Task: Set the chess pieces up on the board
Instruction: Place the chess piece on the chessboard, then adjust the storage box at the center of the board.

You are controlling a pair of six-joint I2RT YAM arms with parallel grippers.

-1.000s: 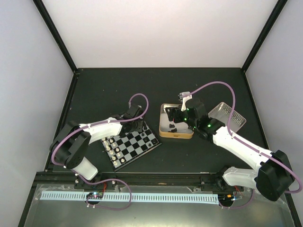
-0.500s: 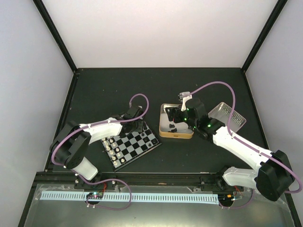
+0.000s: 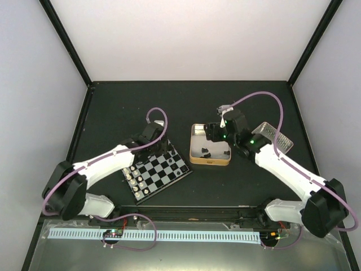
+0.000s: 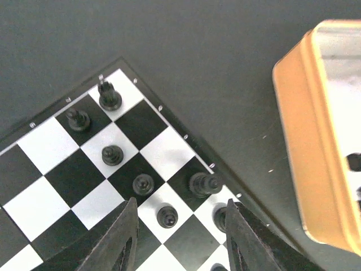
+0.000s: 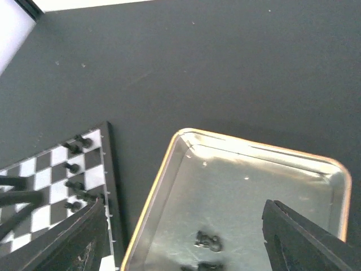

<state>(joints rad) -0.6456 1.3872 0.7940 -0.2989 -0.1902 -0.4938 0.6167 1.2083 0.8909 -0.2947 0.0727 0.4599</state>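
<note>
From above, the board (image 3: pixel 158 172) lies skewed on the table (image 3: pixel 124 107) in front of the left arm. The black chess pieces (image 3: pixel 180 167) are gathered along its far-right edge, and a row of white pieces (image 3: pixel 133 176) runs along the near-left one. The left gripper (image 3: pixel 159 148) hangs right over that black corner, and the right gripper (image 3: pixel 216 133) hovers above the gold-walled tin (image 3: pixel 210 162) just beside the board. In the left wrist view the jaws are partly spread and pinching nothing. One small black piece (image 4: pixel 167 216) stands on its square between the fingers (image 4: pixel 121 237), touching neither. What worries me is how crowded that corner is: another piece (image 4: pixel 221 217) sits right against the inside of the other finger. Any sideways drift as the arm lifts could clip it and knock its neighbours over in a row. In the right wrist view the jaws are spread wide and empty over the tin, where a couple of black pieces (image 5: pixel 207 241) lie on the shiny floor. Lying on slick metal, they could well skid out of a pinch. A finger coming down too near the tin's wall might also shove the tin against the board's edge and shake the pieces already standing.
</note>
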